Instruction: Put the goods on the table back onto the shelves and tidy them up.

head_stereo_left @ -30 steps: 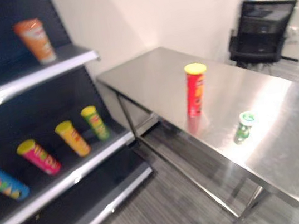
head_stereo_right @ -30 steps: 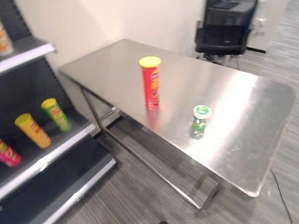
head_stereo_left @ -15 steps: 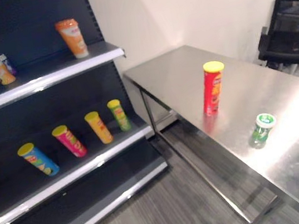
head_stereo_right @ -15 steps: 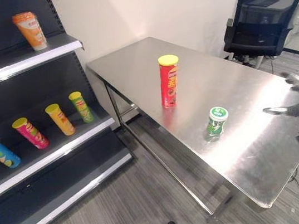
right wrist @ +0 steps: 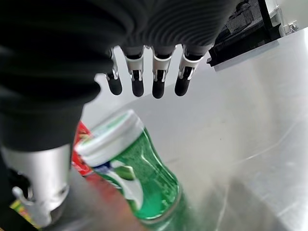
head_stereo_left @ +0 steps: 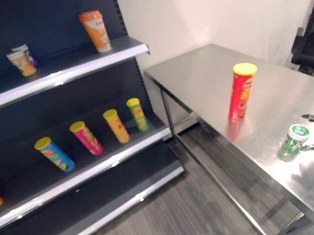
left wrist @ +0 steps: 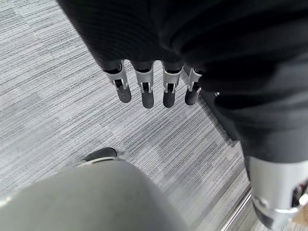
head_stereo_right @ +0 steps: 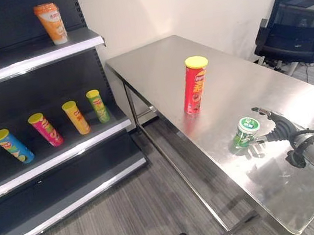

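Reaching in since a moment ago, right hand point(head_stereo_right: 278, 129) fingers point(right wrist: 154, 77) spread beside green jar point(head_stereo_right: 245, 132), not gripping.

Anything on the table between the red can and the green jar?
No. Between the red can and green jar, the steel table is bare, as the right eye view shows.

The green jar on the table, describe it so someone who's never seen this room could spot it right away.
Find the steel table to the right of the dark shelves. Two items stand on it; the green jar is the one nearer the table's front end, right beside the robot's open right hand. Unlike the tall red can with a yellow lid, it is short, see-through green, white-capped.
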Motion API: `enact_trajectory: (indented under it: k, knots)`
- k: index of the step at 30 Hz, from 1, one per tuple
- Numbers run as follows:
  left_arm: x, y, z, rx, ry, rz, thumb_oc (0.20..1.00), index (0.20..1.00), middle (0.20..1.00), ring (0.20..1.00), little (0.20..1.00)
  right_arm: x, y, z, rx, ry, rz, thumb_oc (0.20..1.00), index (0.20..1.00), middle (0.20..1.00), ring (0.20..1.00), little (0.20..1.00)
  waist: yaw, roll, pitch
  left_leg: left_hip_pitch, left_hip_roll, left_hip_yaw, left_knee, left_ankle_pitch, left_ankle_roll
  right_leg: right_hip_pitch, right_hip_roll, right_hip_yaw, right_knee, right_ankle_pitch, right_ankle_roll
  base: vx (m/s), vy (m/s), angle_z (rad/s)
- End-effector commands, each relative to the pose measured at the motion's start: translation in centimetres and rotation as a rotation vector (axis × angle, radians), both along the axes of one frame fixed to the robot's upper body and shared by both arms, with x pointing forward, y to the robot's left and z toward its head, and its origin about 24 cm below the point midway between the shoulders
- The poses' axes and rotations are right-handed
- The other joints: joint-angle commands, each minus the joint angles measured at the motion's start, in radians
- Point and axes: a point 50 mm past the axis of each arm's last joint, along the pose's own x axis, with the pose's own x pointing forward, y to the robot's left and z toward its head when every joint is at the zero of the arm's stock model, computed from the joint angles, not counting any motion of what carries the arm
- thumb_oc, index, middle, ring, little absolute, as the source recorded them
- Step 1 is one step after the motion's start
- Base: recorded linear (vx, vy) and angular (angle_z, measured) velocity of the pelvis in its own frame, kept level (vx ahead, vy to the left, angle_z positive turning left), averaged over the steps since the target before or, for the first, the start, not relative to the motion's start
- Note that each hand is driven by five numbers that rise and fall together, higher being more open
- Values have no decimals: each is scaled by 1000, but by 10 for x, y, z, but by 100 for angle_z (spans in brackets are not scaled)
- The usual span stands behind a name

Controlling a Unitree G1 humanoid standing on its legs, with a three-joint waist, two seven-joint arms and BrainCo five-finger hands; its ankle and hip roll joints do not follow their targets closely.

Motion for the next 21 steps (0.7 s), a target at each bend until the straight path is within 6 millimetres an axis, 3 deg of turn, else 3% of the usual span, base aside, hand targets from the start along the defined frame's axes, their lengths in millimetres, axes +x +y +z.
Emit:
enact_trajectory:
  k: [1,17,19,21]
  knots:
    - [21,5,5,38,-47,-64,1000,1000,1000,1000,1000,22,7,27,-64,-130,43,1000,1000,1000,1000,1000,26,-26,17,-31,12,31,15,-1,-52,69,-25,32,79,-207,53,6,-16,14]
    - [21,6,5,40,-57,-58,1000,1000,1000,1000,1000,25,15,3,-24,-37,50,1000,1000,1000,1000,1000,43,-29,17,-27,16,18,15,3,-55,84,-21,15,76,-213,47,9,-18,4]
    - [19,7,5,41,-51,-60,1000,1000,1000,1000,1000,24,16,1,-15,-21,57,200,200,200,200,200,44,-30,18,-27,17,18,15,4,-56,84,-20,12,78,-215,47,0,0,0]
    - [19,8,5,46,-51,-55,1000,1000,1000,1000,1000,24,17,0,-6,-25,57,200,200,200,200,200,44,-30,18,-26,18,17,15,4,-57,85,-20,10,79,-215,47,0,0,0]
